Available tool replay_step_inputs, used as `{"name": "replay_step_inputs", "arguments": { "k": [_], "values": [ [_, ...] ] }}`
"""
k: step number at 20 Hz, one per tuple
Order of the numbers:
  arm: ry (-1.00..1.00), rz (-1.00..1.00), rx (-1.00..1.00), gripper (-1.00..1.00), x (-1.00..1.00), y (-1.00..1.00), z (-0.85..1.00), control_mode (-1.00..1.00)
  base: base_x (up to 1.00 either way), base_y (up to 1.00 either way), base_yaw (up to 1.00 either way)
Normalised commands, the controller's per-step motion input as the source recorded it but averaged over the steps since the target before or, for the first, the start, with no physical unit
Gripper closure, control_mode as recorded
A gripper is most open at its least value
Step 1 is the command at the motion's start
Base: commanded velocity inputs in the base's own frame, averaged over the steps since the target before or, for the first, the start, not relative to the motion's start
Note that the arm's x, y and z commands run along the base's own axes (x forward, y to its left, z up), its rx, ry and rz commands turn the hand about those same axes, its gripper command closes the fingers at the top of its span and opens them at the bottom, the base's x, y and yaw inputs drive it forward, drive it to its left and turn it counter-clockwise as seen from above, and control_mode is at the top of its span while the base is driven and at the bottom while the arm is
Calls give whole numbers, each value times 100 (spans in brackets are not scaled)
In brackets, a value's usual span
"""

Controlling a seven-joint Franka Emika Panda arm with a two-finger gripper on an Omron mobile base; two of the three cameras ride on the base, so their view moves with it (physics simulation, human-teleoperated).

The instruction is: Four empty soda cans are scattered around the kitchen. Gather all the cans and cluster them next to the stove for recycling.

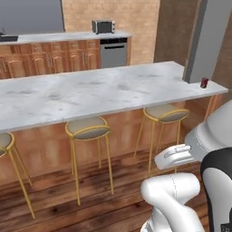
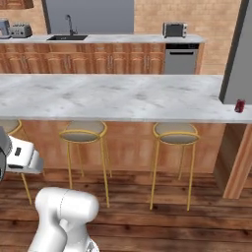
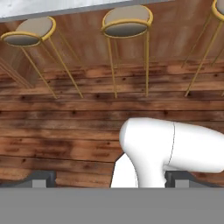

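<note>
Three bar stools (image 3: 127,22) with gold legs and beige round seats are seen on a wooden plank floor (image 3: 65,131), under the edge of a marble counter (image 3: 43,8). The two dark fingertips (image 3: 39,178) are held wide apart.

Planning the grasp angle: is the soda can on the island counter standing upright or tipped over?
Upright. The soda can stands on end on the marble counter near the grey pillar, red side facing out, taller than wide.

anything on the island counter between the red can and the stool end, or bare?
Bare. In both base views the soda can stands alone at the right end of the marble island counter, beside the grey pillar; the marble leftward carries nothing.
</note>
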Motion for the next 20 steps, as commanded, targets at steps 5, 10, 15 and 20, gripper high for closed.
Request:
{"name": "replay_step_inputs", "arguments": {
  "k": [5, 10, 15, 20],
  "values": [
    [0, 0, 0, -100, 0, 0, 0, 100, 0, -100, 5],
    [0, 0, 0, -100, 0, 0, 0, 100, 0, -100, 4],
    [0, 0, 0, -100, 0, 0, 0, 100, 2, -100, 3],
    [0, 0, 0, -100, 0, 0, 0, 100, 13, -100, 0]
  ]
}}
